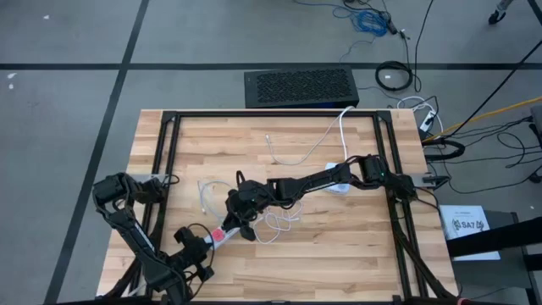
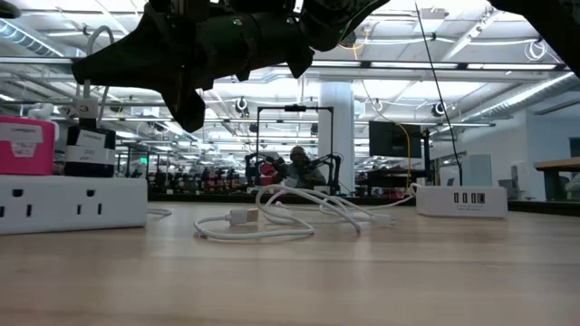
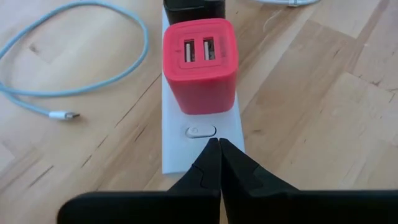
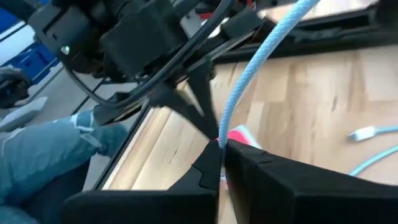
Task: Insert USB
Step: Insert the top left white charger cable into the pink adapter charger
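Observation:
A white power strip lies on the wooden table, carrying a red charger with two USB ports and, beyond it, a black charger. My left gripper is shut, its tips over the strip's near end beside the switch. My right gripper reaches in from the table's right and is shut on a light-blue cable just above the red charger. A light-blue cable with a small connector lies loose on the table. My left gripper's shut fingertips stand over the power strip's end, slanting down at it; I cannot tell whether they touch it. My right gripper pinches the light-blue cable between its two fingertips. The cable runs up and away from the fingers in a curve; the fingers hide what lies between them.
Loose white cables coil on the table's middle. A white USB hub sits toward the right under the right arm. Another white cable trails in from the far edge. A black metal frame borders the table.

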`<action>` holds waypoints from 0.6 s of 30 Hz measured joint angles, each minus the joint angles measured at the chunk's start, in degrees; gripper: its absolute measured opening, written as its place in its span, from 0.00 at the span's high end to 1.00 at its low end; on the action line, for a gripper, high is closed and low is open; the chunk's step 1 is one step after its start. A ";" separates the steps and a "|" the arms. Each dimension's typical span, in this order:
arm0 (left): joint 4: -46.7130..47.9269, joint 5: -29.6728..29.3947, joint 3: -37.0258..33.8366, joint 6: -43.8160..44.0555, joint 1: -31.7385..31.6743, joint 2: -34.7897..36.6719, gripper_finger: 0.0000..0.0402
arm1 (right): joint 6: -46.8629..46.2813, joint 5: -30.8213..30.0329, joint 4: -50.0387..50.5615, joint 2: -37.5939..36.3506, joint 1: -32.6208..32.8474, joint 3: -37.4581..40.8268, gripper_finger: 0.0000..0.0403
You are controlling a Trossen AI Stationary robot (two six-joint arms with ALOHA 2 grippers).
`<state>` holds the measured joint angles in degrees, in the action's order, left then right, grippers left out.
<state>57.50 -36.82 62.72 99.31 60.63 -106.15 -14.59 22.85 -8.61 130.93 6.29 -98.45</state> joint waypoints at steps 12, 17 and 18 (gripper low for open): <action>-1.13 -0.22 -0.09 -1.32 -0.25 -0.02 1.00 | -7.26 1.93 2.39 -0.50 -0.69 -0.01 1.00; -1.53 -0.22 -0.08 -2.29 -0.25 -0.07 1.00 | -8.98 3.32 4.04 -1.02 -1.03 -0.04 1.00; -1.73 -0.22 -0.07 -2.32 -0.25 -0.07 1.00 | -9.08 3.46 4.11 -1.11 -1.03 -0.04 1.00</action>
<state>55.77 -37.04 62.65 96.99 60.38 -106.21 -23.67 26.32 -4.50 129.83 5.26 -98.50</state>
